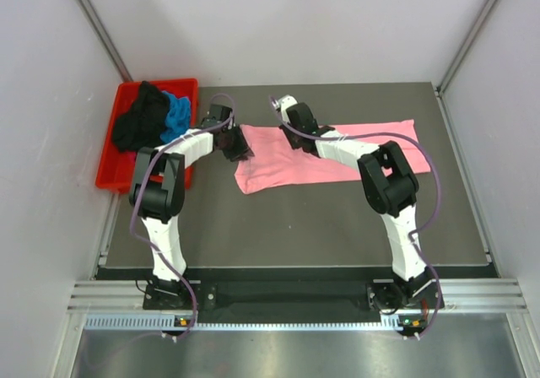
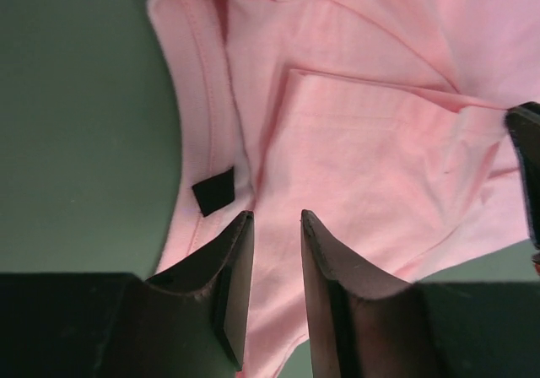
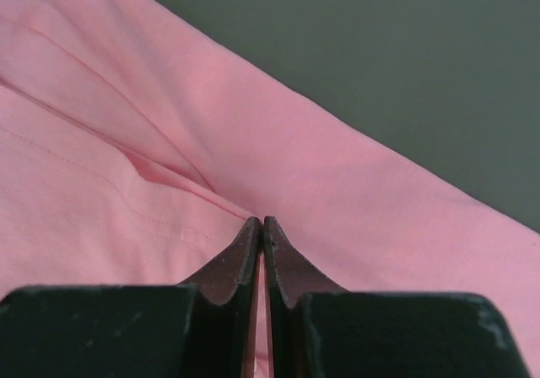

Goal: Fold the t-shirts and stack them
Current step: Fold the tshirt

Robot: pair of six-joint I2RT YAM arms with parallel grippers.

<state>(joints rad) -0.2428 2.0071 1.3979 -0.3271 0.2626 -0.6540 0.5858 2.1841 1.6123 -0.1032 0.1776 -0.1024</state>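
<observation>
Pink t-shirt (image 1: 270,171) pinched by right end effector (image 3: 261,223), elbow bent high.

The place is a robotics lab cell: white panel walls (image 1: 278,24) close in a dark table (image 1: 295,226) left, right and far, and the left arm (image 1: 160,201) and right arm (image 1: 388,184) are bolted to an aluminium rail (image 1: 295,298) at its near edge.
</observation>
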